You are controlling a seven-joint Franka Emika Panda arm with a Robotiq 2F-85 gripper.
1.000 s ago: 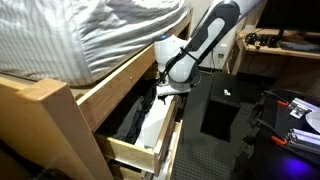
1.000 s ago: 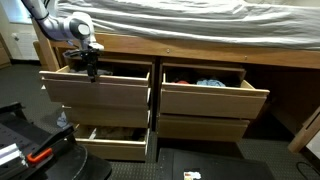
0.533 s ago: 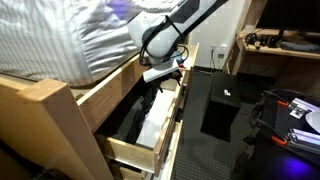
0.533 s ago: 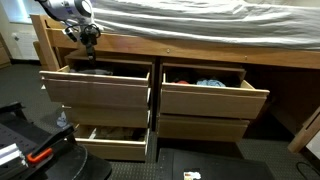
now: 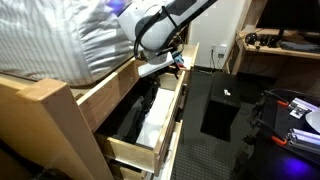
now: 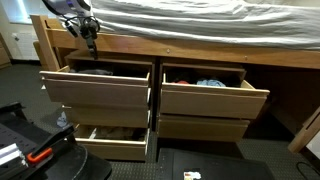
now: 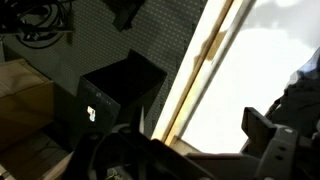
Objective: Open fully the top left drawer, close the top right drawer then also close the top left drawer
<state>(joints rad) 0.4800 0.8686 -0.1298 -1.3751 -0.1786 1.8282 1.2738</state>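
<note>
- In an exterior view, the gripper [image 6: 88,33] is hanging at the bed rail [image 6: 200,48], above the back of the top left drawer [image 6: 95,90] and clear of its front edge. Its fingers are showing too small here to tell how they stand.
- The top left drawer is standing pulled out, its front jutting past the frame. The top right drawer [image 6: 215,95] is standing out about as far, showing blue and reddish items [image 6: 205,82]. A narrow gap is running between the two fronts.
- The lower drawer [image 6: 112,147] is sticking out farther over the floor [image 6: 240,160], where a black box is standing before the right side.
- In an exterior view from the side, the arm [image 5: 150,28] is reaching over the bedding [image 5: 60,35]. The gripper [image 5: 165,63] is hovering over the open top left drawer. Black clothing [image 5: 130,115] is lying in the top left drawer, and a black box [image 5: 222,105] is sitting on the floor near the drawer fronts.
- In the wrist view, the gripper [image 7: 190,150] is showing its fingers [image 7: 268,135] spread apart, gripping nothing. A pale wood edge [image 7: 200,70] is running diagonally between dark floor and a bright white area, with the black box [image 7: 110,95] lying left of it.
</note>
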